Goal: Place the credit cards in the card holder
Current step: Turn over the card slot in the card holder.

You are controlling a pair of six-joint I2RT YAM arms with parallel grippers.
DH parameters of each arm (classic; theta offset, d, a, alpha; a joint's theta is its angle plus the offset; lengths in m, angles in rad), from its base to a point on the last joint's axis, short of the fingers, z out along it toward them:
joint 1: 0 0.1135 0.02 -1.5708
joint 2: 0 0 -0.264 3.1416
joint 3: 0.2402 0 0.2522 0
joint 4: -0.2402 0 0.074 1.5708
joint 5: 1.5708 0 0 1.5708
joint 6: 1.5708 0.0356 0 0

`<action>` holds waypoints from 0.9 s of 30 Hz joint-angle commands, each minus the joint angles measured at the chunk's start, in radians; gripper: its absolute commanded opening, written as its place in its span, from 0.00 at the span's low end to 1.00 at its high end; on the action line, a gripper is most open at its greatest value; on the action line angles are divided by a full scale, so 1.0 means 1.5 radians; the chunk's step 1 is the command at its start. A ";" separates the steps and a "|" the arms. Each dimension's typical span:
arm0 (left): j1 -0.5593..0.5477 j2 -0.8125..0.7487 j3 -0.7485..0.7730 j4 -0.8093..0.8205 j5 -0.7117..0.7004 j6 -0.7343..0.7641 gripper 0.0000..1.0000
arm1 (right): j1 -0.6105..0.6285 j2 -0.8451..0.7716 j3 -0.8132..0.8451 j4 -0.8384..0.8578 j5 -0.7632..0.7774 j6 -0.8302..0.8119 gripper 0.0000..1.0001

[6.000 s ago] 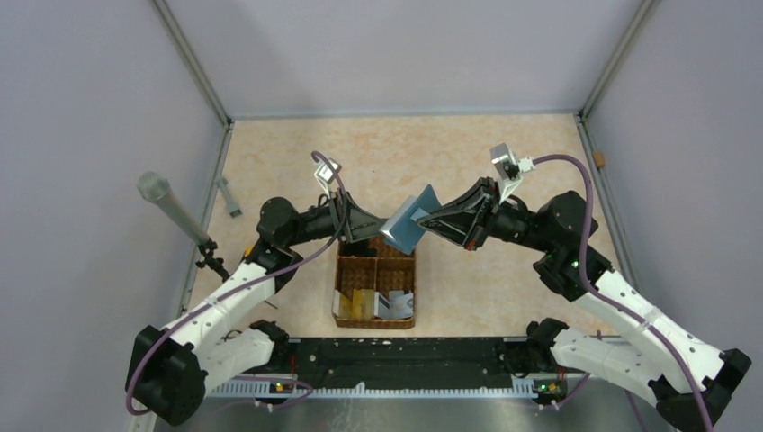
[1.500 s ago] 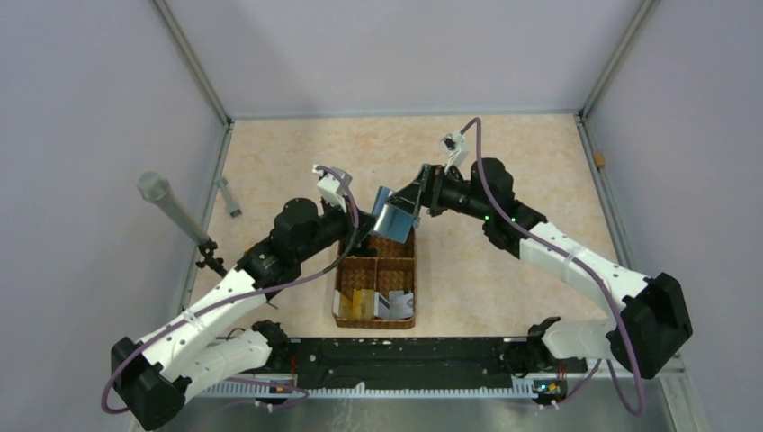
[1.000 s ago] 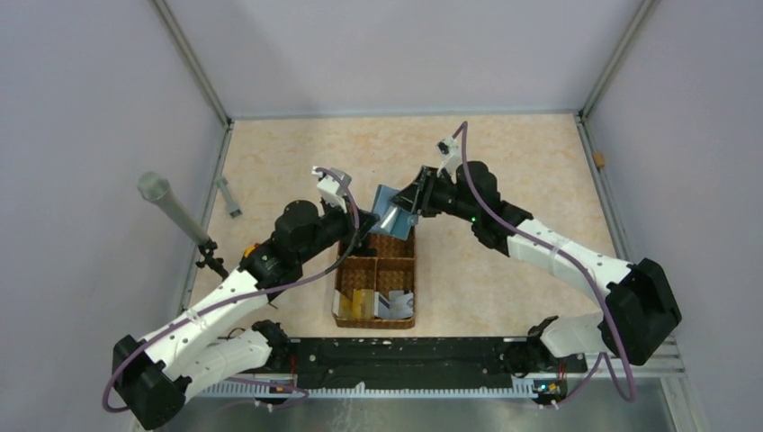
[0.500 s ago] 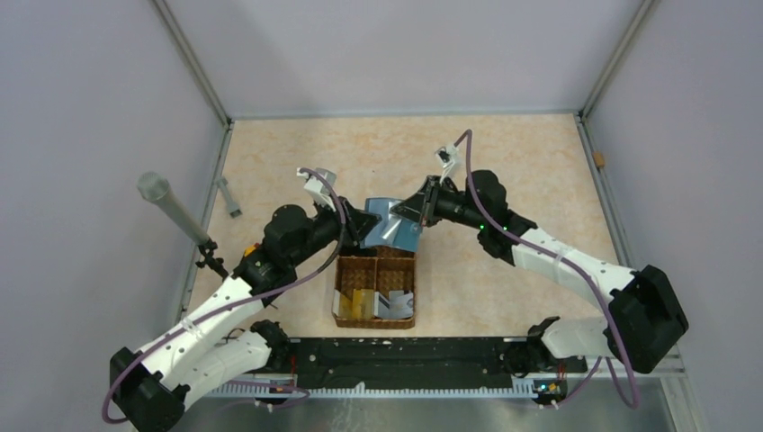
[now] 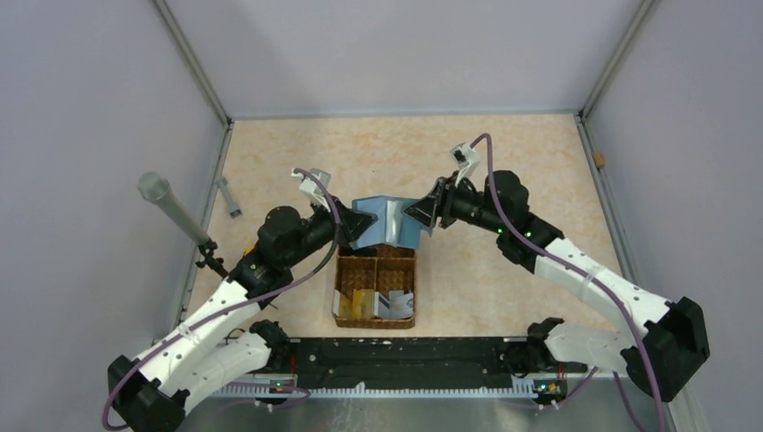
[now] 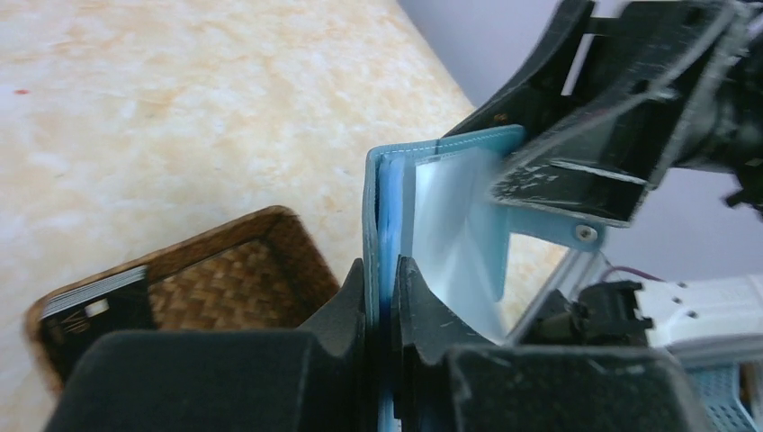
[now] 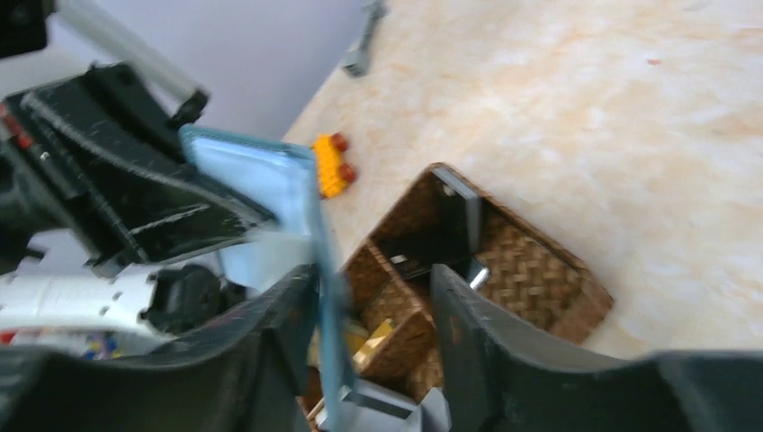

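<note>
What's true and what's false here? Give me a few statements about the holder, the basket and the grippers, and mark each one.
1. The left gripper is shut on one flap of the holder. True.
2. The holder is folded shut. False: it is spread open between the left gripper and the right gripper.
3. The basket has cards in it. True.
4. The toy block sits inside the basket. False: it lies on the table, outside the basket.
</note>
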 commanded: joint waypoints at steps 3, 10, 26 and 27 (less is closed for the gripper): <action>0.014 0.009 0.052 -0.122 -0.106 0.041 0.00 | -0.009 -0.058 0.055 -0.131 0.173 -0.078 0.66; 0.015 0.066 0.104 -0.164 -0.135 0.028 0.00 | 0.043 -0.085 0.078 -0.048 0.177 -0.042 0.59; 0.016 0.092 0.087 -0.122 -0.130 -0.008 0.00 | 0.152 0.162 0.138 0.084 0.194 0.172 0.42; 0.016 0.091 0.087 -0.122 -0.131 -0.007 0.00 | 0.152 0.171 0.138 0.083 0.194 0.181 0.42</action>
